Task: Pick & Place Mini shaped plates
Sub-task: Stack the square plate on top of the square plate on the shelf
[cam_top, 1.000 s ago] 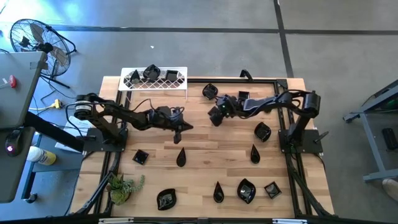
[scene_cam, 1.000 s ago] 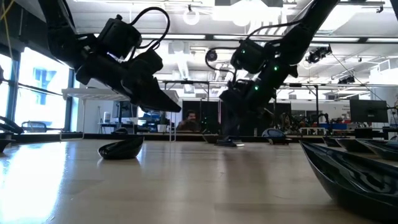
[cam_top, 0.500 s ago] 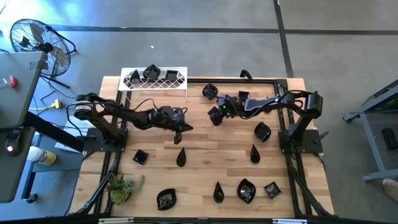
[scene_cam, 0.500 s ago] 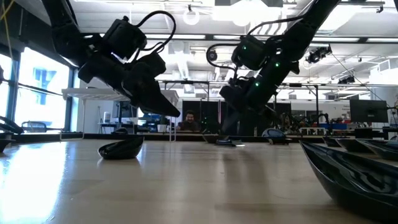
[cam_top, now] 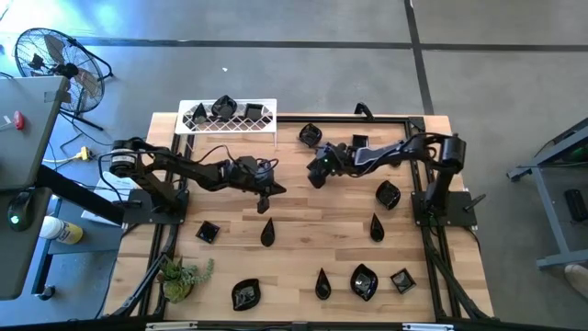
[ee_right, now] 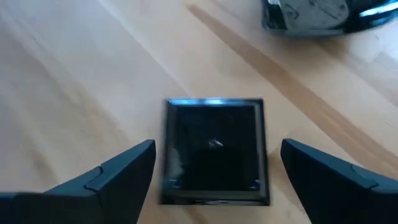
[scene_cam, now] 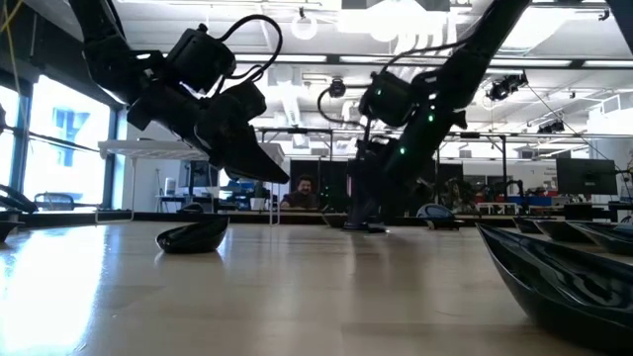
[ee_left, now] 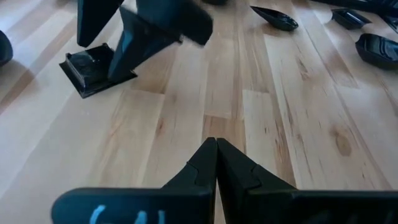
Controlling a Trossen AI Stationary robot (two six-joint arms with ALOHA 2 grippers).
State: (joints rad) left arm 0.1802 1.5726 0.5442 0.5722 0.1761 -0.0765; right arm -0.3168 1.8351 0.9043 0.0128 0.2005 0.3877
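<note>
Several glossy black mini shaped plates lie flat on the wooden table. My right gripper (cam_top: 317, 175) stands open just over a square plate (ee_right: 214, 149), one finger on either side of it and apart from it; this plate rests on the table (scene_cam: 364, 226). In the high view the gripper hides the plate. My left gripper (cam_top: 266, 189) hangs shut and empty above bare wood near the table's middle, its fingertips (ee_left: 216, 155) pressed together. The left wrist view shows the same square plate (ee_left: 93, 68) beneath the right arm's fingers.
A white wire rack (cam_top: 262, 124) at the far left edge carries some plates (cam_top: 223, 108). Other plates lie at the far side (cam_top: 310, 134), at the right (cam_top: 389, 194) and along the near half (cam_top: 267, 232) (cam_top: 364, 281). A green plant (cam_top: 184, 276) stands at the near left corner.
My right gripper has sunk a little toward the square plate and stayed open.
</note>
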